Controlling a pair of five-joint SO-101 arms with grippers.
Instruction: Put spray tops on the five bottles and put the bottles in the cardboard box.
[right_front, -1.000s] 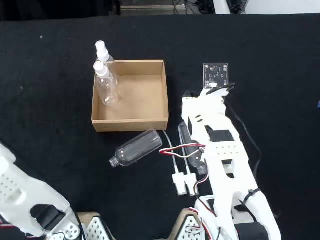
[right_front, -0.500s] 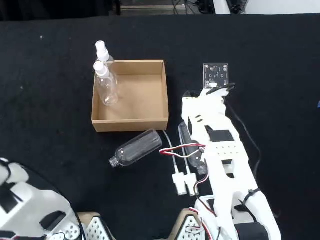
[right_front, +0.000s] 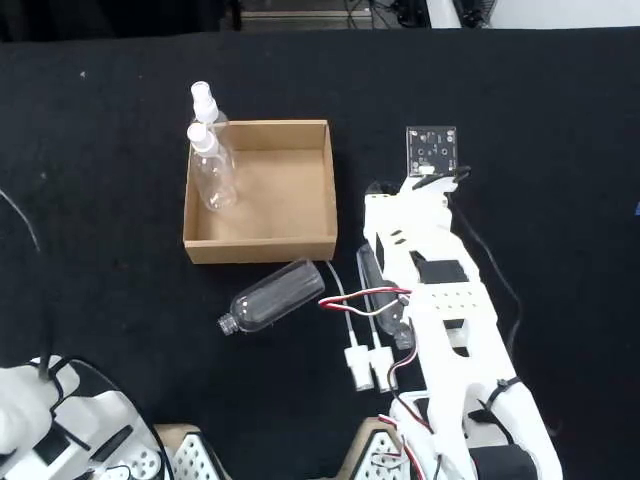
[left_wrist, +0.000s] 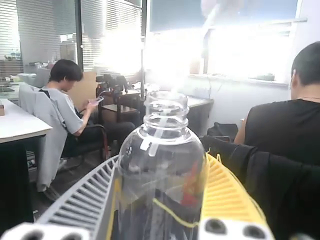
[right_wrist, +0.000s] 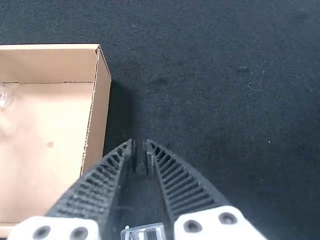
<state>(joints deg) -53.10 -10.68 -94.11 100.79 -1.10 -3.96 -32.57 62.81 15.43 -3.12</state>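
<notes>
Bottle (left_wrist: 165, 135) gripped by left end effector (left_wrist: 161, 167), right end effector (right_wrist: 139, 146) closed beside cardboard box (right_wrist: 101, 107) wall (open table (right_wrist: 230, 75) beyond).

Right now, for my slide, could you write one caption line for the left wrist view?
Left gripper holds a clear bottle, uncapped, its open neck pointing away from the camera.

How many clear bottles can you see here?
5. Two capped bottles stand at the far left corner of the box, an open bottle lies in front of it, another bottle lies partly under the right arm, and the left hand holds the fifth bottle.
</notes>
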